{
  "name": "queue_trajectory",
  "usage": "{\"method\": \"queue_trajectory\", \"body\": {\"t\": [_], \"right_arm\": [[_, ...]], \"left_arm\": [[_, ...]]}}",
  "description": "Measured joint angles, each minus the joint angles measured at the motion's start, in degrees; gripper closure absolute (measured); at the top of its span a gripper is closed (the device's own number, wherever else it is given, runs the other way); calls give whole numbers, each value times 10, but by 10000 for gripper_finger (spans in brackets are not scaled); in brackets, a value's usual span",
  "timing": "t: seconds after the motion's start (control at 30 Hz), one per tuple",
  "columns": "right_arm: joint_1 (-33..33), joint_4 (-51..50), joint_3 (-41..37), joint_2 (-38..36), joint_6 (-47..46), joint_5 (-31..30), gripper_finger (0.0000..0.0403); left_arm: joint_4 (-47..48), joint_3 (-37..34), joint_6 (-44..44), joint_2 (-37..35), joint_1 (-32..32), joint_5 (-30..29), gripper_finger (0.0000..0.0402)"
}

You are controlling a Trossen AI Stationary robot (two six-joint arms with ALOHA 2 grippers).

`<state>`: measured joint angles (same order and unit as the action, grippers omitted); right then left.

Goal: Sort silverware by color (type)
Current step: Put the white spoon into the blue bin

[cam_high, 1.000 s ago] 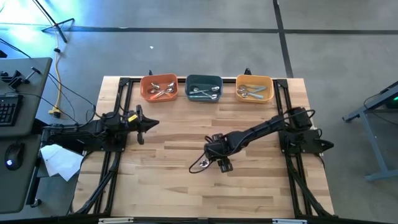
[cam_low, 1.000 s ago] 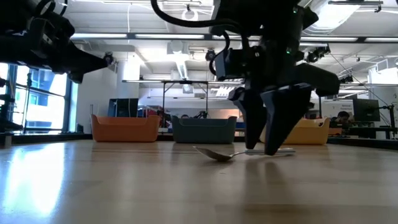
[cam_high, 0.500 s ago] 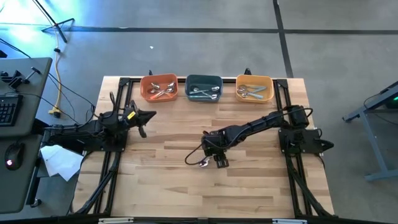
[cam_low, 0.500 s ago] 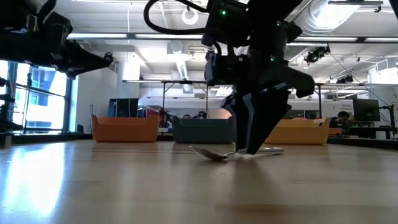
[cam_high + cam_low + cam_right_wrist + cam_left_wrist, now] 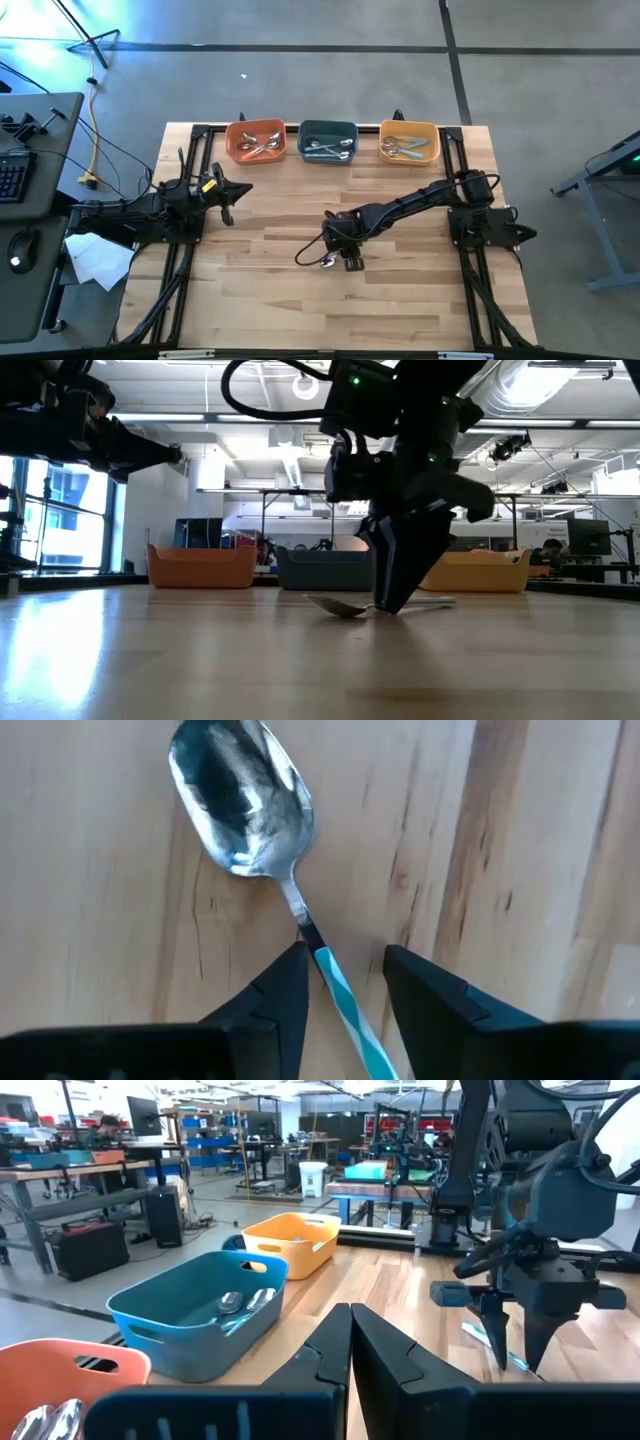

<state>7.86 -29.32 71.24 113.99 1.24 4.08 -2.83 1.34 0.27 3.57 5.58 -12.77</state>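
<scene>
A spoon [image 5: 240, 805] with a shiny head and a light blue and white striped handle lies flat on the wooden table [image 5: 260, 300], also seen as a spoon [image 5: 342, 607] in the low view. My right gripper [image 5: 345, 960] points down over it, open, one finger on each side of the handle just behind the neck. In the high view this right gripper [image 5: 340, 256] is at the table's middle. My left gripper [image 5: 238, 190] waits shut and level at the left, its shut fingers [image 5: 350, 1330] empty. My right gripper comes from above with its fingers across the spoon's handle near the neck [image 5: 322, 960]. One fingertip [image 5: 290, 975] stands right against the handle; whether it touches, I cannot tell. The other fingertip is apart from it. The spoon lies flat on the table.
Three bowls stand in a row at the far edge: orange [image 5: 255, 141], teal [image 5: 328, 141] and yellow [image 5: 409, 142], each with silverware inside. A black frame [image 5: 190, 160] runs along the table's sides.
My right gripper has gone a little toward the table's left edge and down over the spoon, and its fingers have drawn closer together about the handle. The spoon has shifted slightly to the left.
</scene>
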Motion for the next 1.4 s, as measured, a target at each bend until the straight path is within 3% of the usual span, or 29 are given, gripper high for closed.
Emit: {"method": "queue_trajectory", "body": {"t": [0.23, 0.4, 0.5, 0.87, 1.2, 1.4], "right_arm": [[1, -16, 22, 2, -43, -34, 334], [-1, -16, 44, 5, -39, -170, 389], [-5, -19, 61, 4, -32, -219, 398], [-83, -62, 140, 3, 20, -223, 401], [-214, -62, 193, 2, 119, -222, 403], [-275, -101, 198, 1, 128, -113, 402]], "left_arm": [[0, 0, 0, 0, 0, 0, 398], [0, 0, 0, 0, 0, 0, 398], [0, 0, 0, 0, 0, 0, 398], [0, 0, 0, 0, 0, 0, 398], [0, 0, -1, 0, 0, 0, 398], [0, 0, -1, 0, 0, 0, 398]]}}
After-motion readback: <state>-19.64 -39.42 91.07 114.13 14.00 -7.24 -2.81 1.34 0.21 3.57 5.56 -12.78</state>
